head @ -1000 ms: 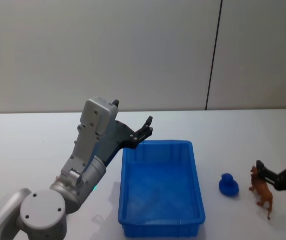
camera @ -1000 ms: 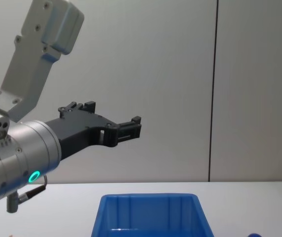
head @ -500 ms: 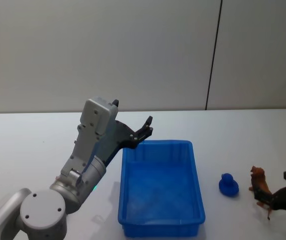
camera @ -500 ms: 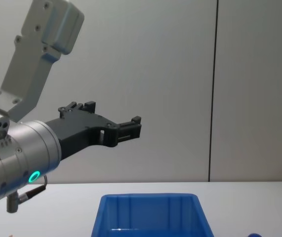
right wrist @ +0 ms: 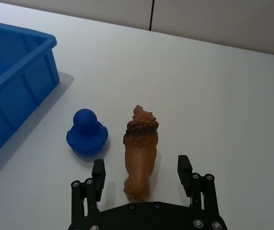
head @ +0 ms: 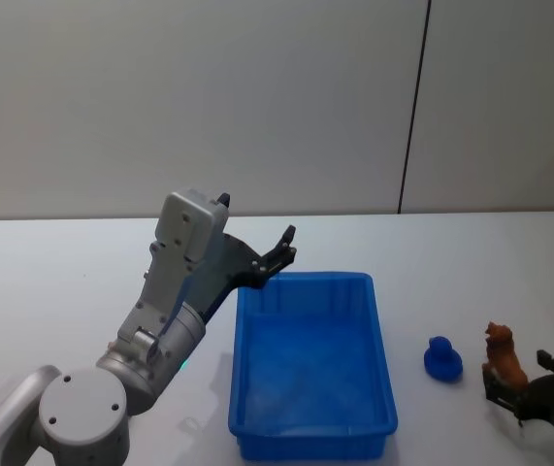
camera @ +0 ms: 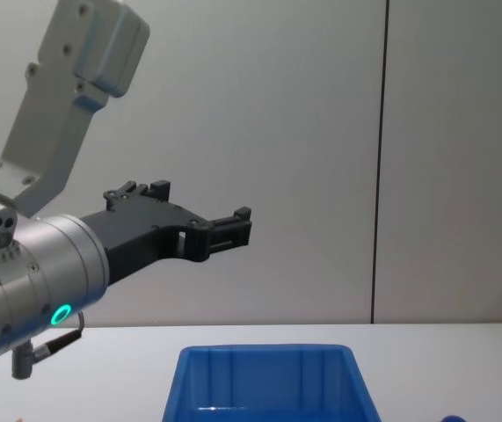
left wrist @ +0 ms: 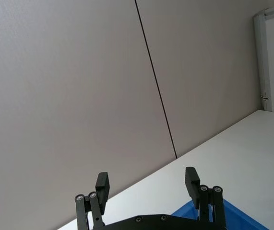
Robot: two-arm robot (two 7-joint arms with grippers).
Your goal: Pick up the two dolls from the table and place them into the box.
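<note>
The reddish-brown doll (right wrist: pixel 140 152), a small lion figure, stands upright on the white table (right wrist: pixel 232 96) to the right of the blue box (head: pixel 310 364). My right gripper (right wrist: pixel 141 171) is open at table height. The doll's rear end stands between its fingers (right wrist: pixel 98 173) without touching them. In the head view the doll (head: pixel 503 353) is just beyond the right gripper (head: pixel 534 393) at the lower right. My left gripper (head: pixel 281 250) is open and held high above the box's far left corner, with nothing in it. It also appears as the left gripper (camera: pixel 237 227) and again as the left gripper (left wrist: pixel 146 184).
A small blue toy duck (right wrist: pixel 87 133) sits on the table between the box (right wrist: pixel 12 72) and the doll, close to the doll's left side. The box's inside (head: pixel 306 374) holds nothing. The white tabletop runs back to a grey wall.
My right gripper has come down around the doll's rear end. The doll stands as it did before. The left arm has not moved.
</note>
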